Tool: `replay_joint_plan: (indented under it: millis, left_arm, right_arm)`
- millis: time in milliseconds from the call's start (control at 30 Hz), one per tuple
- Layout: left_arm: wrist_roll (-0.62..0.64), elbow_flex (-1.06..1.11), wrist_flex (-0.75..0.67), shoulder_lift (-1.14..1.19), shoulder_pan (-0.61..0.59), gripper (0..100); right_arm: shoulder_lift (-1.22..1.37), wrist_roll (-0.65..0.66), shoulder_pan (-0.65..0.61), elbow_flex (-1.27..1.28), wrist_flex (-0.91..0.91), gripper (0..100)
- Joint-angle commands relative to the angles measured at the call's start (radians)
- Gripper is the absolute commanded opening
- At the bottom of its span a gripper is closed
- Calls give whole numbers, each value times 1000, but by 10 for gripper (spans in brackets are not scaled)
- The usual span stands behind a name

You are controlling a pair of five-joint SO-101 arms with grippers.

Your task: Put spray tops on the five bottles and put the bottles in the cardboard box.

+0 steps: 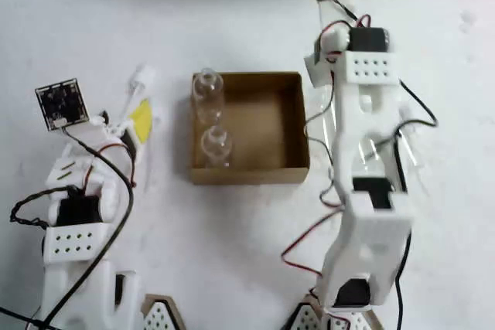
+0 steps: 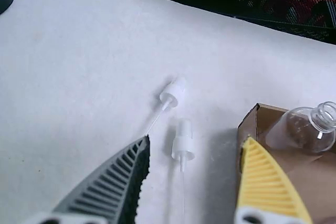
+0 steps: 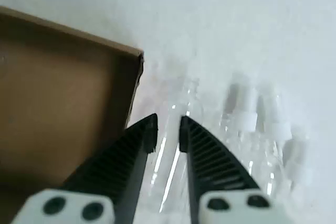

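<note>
The cardboard box (image 1: pixel 290 125) stands mid-table with two clear, topless bottles (image 1: pixel 207 86) (image 1: pixel 215 144) in its left part. My left gripper (image 2: pixel 191 156) is open just left of the box, with its grey and yellow fingers on either side of a white spray top (image 2: pixel 184 140). A second spray top (image 2: pixel 173 94) lies just beyond it. My right gripper (image 3: pixel 168 124) is shut to a narrow slit, right of the box corner (image 3: pixel 137 61) and over a clear topless bottle (image 3: pixel 186 95). Beside that one lie topless bottles and loose white spray tops (image 3: pixel 239 109) (image 3: pixel 274 120).
The right arm (image 1: pixel 363 152) stretches over the bottles on the table right of the box. The left arm (image 1: pixel 77 222) sits at the front left. Bare white table lies left of the spray tops and in front of the box.
</note>
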Motion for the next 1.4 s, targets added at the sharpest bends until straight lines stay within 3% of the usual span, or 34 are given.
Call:
replay_joint_plan:
  millis: [0,300,667,800,1033,1133,1300,1367]
  left_arm:
    - [-11,-6,-34,-25,-8,268]
    - [-12,58,-163,-25,-8,268]
    - [-12,64,-173,-25,-8,268]
    - [-12,64,-173,-25,-8,268]
    - [-12,63,-173,-25,-8,268]
    - [-12,63,-173,-25,-8,268]
    - [-12,64,-173,-25,-8,268]
    - [-12,64,-173,-25,-8,268]
  right_arm:
    - [120,9,-1,-204,7,39]
    - [338,9,35,-404,94,15]
    - [403,23,65,-456,260,15]
    - [398,140,73,-456,309,15]
    - [265,143,73,-453,285,18]
    - [266,81,51,-450,202,26]
    - [334,2,58,-453,124,163]
    - [366,3,53,-454,125,166]
